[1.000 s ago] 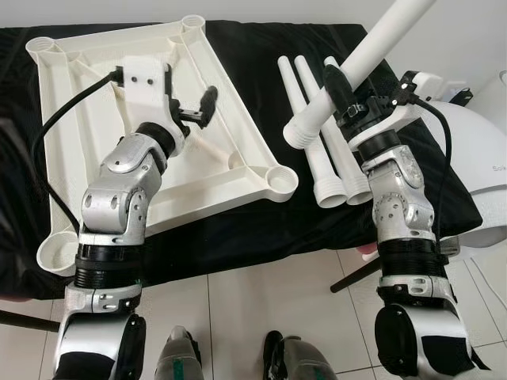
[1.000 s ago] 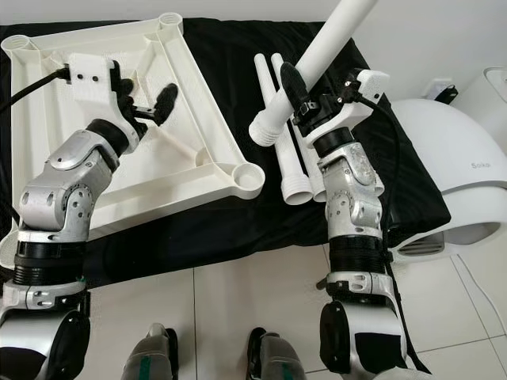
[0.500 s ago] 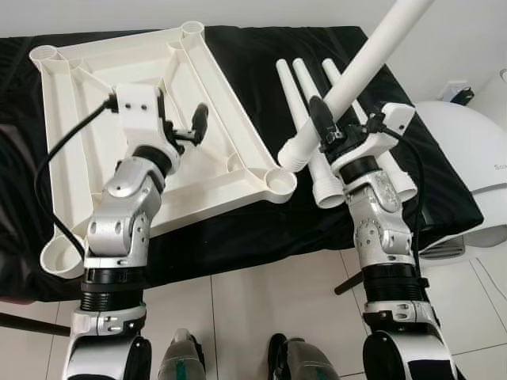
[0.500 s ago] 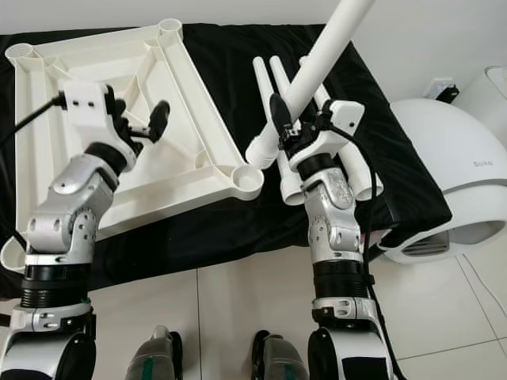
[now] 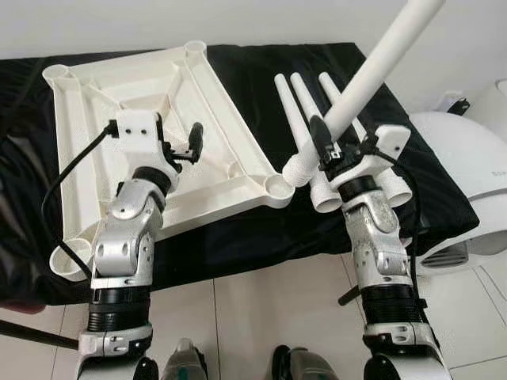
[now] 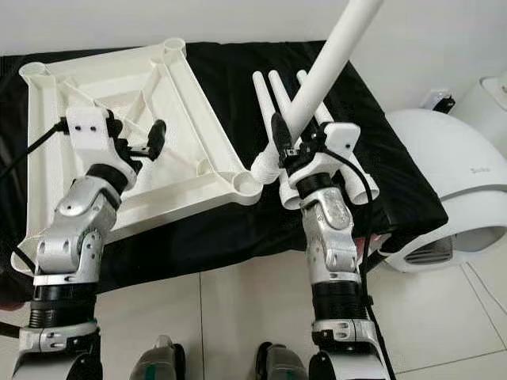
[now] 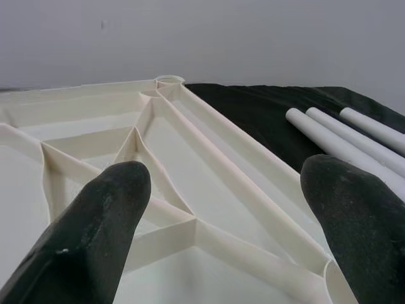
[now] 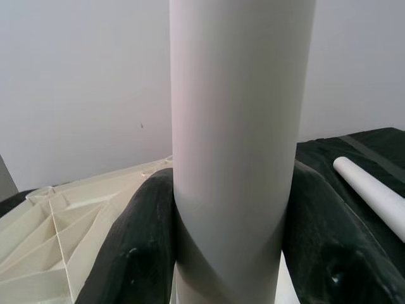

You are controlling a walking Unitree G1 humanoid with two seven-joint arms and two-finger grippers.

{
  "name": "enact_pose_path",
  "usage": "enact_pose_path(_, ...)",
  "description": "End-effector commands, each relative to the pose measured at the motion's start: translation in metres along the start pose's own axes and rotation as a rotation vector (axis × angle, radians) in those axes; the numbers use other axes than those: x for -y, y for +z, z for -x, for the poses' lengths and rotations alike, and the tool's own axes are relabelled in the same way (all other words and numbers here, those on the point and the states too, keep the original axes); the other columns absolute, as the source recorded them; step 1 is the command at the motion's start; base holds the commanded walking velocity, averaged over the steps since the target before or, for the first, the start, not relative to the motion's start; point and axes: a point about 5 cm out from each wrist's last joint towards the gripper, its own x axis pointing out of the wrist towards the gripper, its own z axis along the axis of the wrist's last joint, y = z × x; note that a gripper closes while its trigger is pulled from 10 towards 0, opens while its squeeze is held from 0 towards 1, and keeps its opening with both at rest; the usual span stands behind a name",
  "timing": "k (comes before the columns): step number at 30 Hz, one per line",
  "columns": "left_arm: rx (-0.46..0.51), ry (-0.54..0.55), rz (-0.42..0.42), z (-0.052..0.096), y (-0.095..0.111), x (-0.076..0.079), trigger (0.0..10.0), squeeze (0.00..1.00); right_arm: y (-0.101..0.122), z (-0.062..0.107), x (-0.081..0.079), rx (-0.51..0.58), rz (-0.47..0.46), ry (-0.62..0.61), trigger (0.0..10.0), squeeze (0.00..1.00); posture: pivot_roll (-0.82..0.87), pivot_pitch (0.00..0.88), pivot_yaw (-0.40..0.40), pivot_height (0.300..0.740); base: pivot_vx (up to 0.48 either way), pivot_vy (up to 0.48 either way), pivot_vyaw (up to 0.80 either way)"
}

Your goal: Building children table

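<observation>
While right tool grips one leg, three legs lie

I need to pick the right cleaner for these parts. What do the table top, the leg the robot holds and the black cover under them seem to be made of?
Table top: probably moulded plastic, cream, matt, with thin cast ribs and round corner sockets.
Leg in the right gripper: seemingly the same plastic, smooth, a hollow tapered tube.
Black cover: looks like soft fabric, matt, creased at the edges.

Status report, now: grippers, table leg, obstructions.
Right gripper shut on table leg, its end near the tabletop corner socket. Left gripper open above tabletop. Three spare legs alongside.
</observation>
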Motion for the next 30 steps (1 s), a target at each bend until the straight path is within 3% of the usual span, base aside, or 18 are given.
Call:
enact_pose_path(1,0.044,0.203,-0.039,0.005,0.005,-0.009,10.0,0.00,0.002,0.003,-0.002,0.019,0.011,0.002,10.0,0.00,0.04,0.080,-0.014,0.740,0.000,0.000,0.00)
enact_pose_path(12,0.085,0.207,-0.082,0.026,0.000,-0.003,10.0,0.00,0.003,0.014,-0.006,0.037,0.042,-0.033,10.0,0.00,0.03,0.082,-0.019,0.740,0.000,0.000,0.00)
enact_pose_path(16,0.097,0.197,-0.057,0.027,0.000,-0.001,10.0,0.00,0.004,0.016,-0.009,0.041,0.059,-0.030,10.0,0.00,0.02,0.075,-0.013,0.740,0.000,0.000,0.00)
enact_pose_path(30,0.110,0.204,-0.106,0.028,-0.006,-0.005,10.0,0.00,-0.001,0.027,-0.009,0.026,0.137,-0.033,10.0,0.00,-0.01,0.058,0.017,0.740,0.000,0.000,0.00)
